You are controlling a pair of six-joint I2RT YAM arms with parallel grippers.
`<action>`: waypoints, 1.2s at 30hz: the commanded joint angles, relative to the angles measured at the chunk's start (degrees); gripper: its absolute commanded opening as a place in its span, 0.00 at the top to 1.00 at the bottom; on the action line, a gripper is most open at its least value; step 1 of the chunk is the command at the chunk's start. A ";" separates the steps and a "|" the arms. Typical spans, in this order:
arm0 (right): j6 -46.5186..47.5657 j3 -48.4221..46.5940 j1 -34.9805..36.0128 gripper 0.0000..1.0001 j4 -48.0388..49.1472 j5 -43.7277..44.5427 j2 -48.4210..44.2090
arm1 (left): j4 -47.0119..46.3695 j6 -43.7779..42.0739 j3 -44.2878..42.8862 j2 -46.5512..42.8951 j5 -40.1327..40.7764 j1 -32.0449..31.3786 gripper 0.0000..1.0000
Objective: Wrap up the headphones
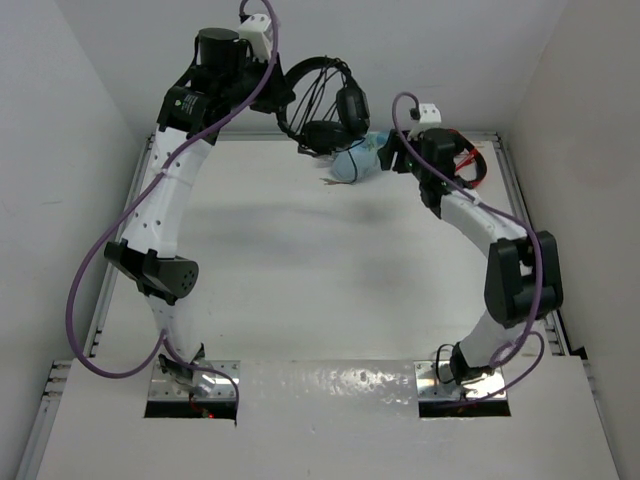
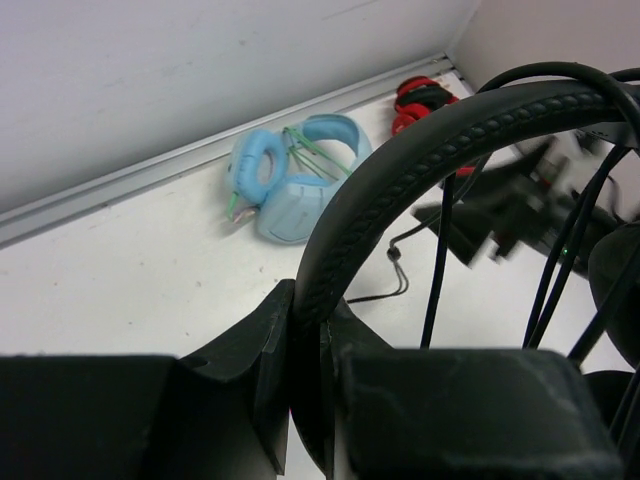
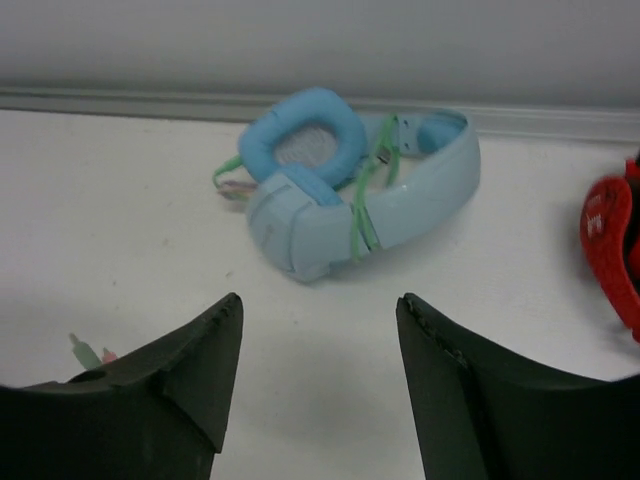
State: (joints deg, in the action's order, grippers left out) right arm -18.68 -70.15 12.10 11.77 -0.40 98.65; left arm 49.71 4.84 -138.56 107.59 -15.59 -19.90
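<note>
Headsets: three in all.
- One black headset (image 1: 350, 105), 12 o'clock in the top view.
- One light-blue headset (image 1: 355, 162), between 12 and 1 o'clock.
- One red-and-black headset (image 1: 470, 160), 2 o'clock.

Arms: two, the left arm (image 1: 165, 200) and the right arm (image 1: 478, 222).

Purple cables: two, the left cable (image 1: 80, 300) and the right cable (image 1: 397, 105).

Table (image 1: 300, 260): one.
</note>
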 commanded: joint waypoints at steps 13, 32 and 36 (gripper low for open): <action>6.12 26.38 12.40 0.32 43.23 -6.07 -9.03 | -3.13 8.16 -3.47 -2.12 13.38 -0.05 1.00; -18.85 0.46 14.09 0.32 47.38 17.11 19.72 | -4.19 14.49 -1.18 -2.30 16.39 -0.14 1.00; -21.05 -4.28 15.23 0.34 45.46 18.23 22.98 | -4.10 14.49 -1.97 -1.33 16.21 -0.14 1.00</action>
State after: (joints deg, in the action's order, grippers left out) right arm -36.36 -70.17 26.26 57.63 15.31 119.77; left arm 49.98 16.97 -138.65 107.59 1.23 -19.90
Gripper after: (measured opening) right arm 0.664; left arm 0.103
